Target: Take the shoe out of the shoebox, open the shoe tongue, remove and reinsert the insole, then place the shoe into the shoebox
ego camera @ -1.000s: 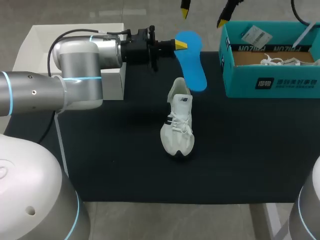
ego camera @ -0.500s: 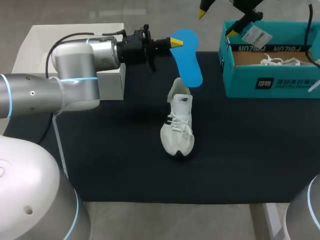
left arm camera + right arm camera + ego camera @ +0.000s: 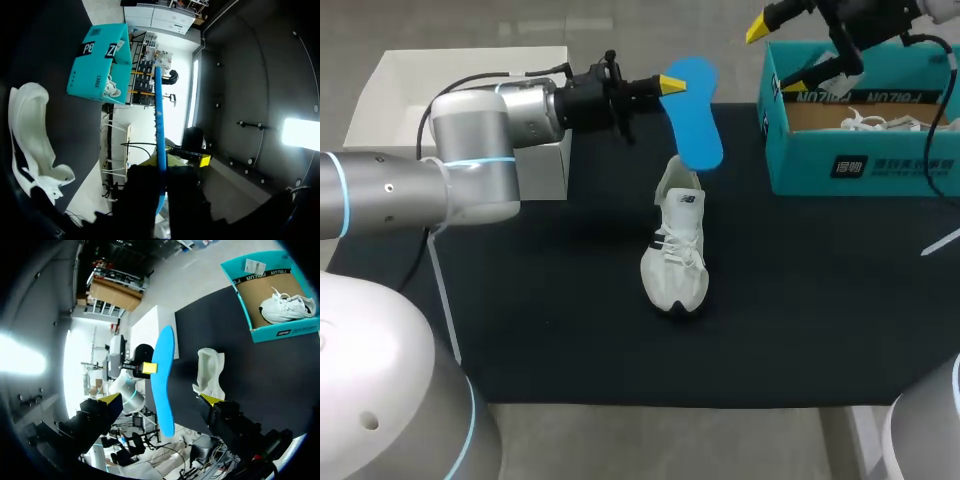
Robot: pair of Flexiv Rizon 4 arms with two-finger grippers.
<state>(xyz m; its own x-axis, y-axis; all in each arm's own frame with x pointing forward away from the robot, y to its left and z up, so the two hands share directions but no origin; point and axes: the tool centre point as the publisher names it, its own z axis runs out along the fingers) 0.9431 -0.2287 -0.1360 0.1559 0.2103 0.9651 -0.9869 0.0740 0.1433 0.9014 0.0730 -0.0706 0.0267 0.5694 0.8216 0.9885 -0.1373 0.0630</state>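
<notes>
While clamped aloft, insole (image 3: 697, 118): blue, pinched near its upper end, lower end hanging over the heel collar of the sneaker.
left gripper (image 3: 672, 84): closed on the insole from 2 sides; in the left wrist view, insole seen edge-on between the dark fingers.
right gripper (image 3: 775, 56): fingers spread wide, nothing between them, hovering above the shoebox corner nearest the insole.
sneaker (image 3: 676, 255): white, upright on its sole on the black mat (image 3: 540, 320), toe toward the robot, well outside the shoebox.
shoebox (image 3: 865, 172): teal, open, at the far right of the mat, with 1 second shoe (image 3: 880, 122) inside.
step in hand: by judgement, putting the insole back in.
doing it well: line the insole up with the length of the sneaker, steady the heel or tongue with the free right gripper, feed the lower end down and forward toward the toe, release only once flat.
risk: light sneaker likely to tip or slide under a one-sided push.
contact between insole tip and collar: cannot tell.
tongue position and inside of the sneaker: partly in view.
toe or heel end of the insole in the grip: hard to make out.
</notes>
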